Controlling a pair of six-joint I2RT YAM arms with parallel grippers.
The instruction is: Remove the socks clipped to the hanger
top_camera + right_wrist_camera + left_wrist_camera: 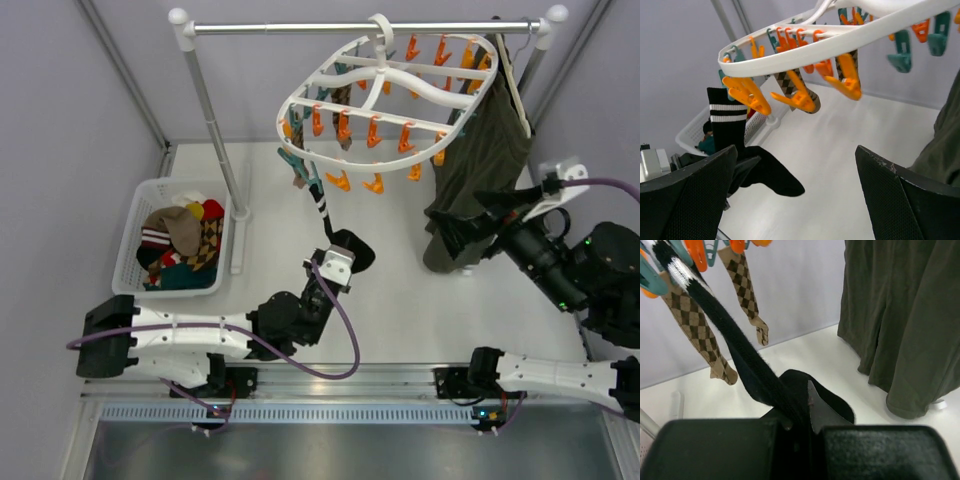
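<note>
left arm has the black sock, cuff clipped above

the left gripper (337,262) is clamped tight on the black sock (735,345) near its heel, with the foot flopping out just past the fingers. from there the sock runs in a straight, taut-looking line up and away from the arm to its white-striped cuff, which sits among the pegs at the left end of the hanger (790,50). so the sock's long axis points from the jaws straight at its clip, and a pull back along that line, down and toward the arm's base, looks like what would free it.

two argyle socks (690,320) hang from pegs just beside the black one, apart from the gripper. more socks lie in the basket (135,200) at the left.

the right gripper (797,190) stands wide open and holds nothing. it hovers below the hanger's right side, near the green garment (485,150), facing the pegs. the left arm is much the nearer to all the clipped socks, and the right would have to reach across under the ring to get at them.
</note>
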